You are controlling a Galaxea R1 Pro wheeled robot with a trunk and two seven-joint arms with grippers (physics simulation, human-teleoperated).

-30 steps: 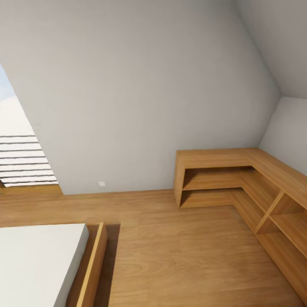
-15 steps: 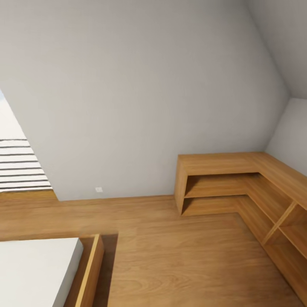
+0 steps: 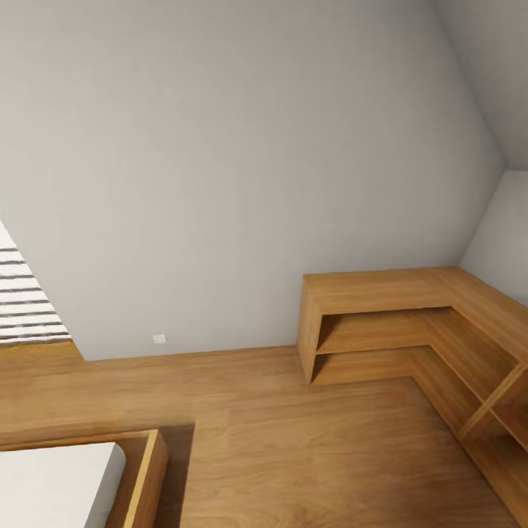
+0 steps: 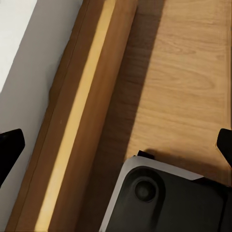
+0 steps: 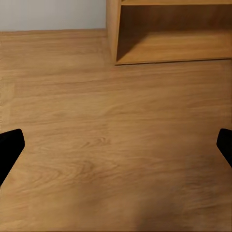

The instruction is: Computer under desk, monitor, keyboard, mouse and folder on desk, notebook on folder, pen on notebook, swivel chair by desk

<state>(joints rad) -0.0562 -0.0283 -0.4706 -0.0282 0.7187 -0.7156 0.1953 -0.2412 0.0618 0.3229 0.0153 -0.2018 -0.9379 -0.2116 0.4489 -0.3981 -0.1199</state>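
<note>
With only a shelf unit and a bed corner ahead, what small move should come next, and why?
Probably keep turning the base to look for the desk. The head view shows a light-wood shelf unit, a bed corner, bare wall and wood floor, while both grippers' fingers stand wide apart, holding nothing.

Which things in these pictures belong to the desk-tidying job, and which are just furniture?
Job-related:
- the bedroom itself, by its light wood floor
- left tool and right tool, both open, holding nothing

Just there:
- light-wood shelf unit
- bed with wooden frame
- wall socket
- robot base
</note>
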